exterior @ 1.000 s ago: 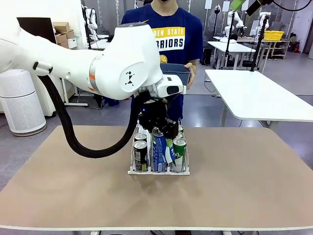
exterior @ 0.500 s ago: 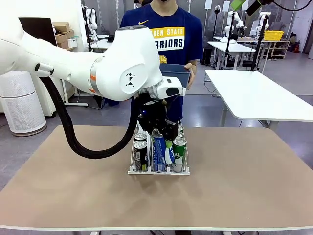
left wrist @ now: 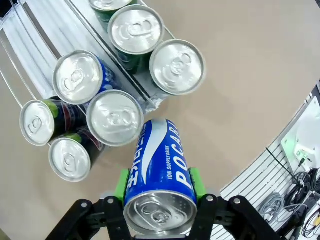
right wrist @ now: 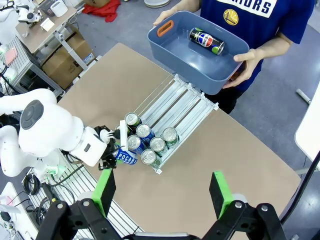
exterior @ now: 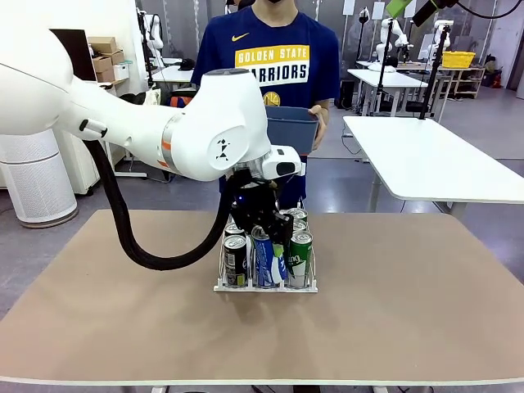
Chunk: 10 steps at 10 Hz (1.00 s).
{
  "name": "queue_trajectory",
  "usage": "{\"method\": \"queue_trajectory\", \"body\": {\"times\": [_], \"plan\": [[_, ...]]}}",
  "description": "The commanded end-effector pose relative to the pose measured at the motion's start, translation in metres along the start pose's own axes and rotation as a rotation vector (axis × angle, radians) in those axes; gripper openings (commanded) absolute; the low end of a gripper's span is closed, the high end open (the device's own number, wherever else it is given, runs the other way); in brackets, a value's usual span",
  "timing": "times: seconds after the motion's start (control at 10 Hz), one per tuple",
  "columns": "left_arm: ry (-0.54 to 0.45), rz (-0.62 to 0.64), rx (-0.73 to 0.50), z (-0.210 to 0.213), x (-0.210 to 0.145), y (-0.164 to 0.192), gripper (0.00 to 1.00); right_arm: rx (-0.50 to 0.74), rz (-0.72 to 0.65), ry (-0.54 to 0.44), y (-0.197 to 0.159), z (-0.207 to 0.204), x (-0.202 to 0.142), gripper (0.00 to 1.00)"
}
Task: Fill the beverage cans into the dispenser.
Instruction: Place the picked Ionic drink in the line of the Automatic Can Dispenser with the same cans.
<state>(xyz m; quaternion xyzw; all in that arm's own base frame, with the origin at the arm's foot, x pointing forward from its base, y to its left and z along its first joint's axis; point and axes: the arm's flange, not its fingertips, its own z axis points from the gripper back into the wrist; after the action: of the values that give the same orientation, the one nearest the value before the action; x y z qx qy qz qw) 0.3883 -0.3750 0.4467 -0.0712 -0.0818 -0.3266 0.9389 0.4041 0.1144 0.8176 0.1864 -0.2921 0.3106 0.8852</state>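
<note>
Left gripper (left wrist: pixel 159 186) clamped on a blue can (left wrist: pixel 159 165), which is tilted and hovering just beside the upright cans (left wrist: pixel 115 117) packed at the dispenser's (right wrist: pixel 186 99) near end. Placement step in hand, we judge. Next: right the can and lower it into an open lane — possibly the middle one, hard to tell. Right gripper (right wrist: pixel 162 196) spread, empty, high over the desk (right wrist: pixel 240 150).
</note>
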Motion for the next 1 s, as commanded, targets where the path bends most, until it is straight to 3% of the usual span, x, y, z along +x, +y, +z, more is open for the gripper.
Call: {"method": "queue_trajectory", "body": {"times": [0.0, 0.5, 0.9], "plan": [[-0.019, 0.037, 0.052, 0.002, 0.01, 0.018, 0.57, -0.001, -0.001, 0.0, 0.0, 0.0, -0.001, 1.0], [-0.09, 0.113, 0.085, -0.008, 0.04, 0.054, 0.57, -0.001, -0.001, 0.0, 0.0, 0.0, -0.001, 1.0], [-0.026, 0.112, 0.091, -0.021, 0.051, 0.053, 0.57, -0.001, -0.001, 0.0, 0.0, 0.0, -0.001, 1.0]]}}
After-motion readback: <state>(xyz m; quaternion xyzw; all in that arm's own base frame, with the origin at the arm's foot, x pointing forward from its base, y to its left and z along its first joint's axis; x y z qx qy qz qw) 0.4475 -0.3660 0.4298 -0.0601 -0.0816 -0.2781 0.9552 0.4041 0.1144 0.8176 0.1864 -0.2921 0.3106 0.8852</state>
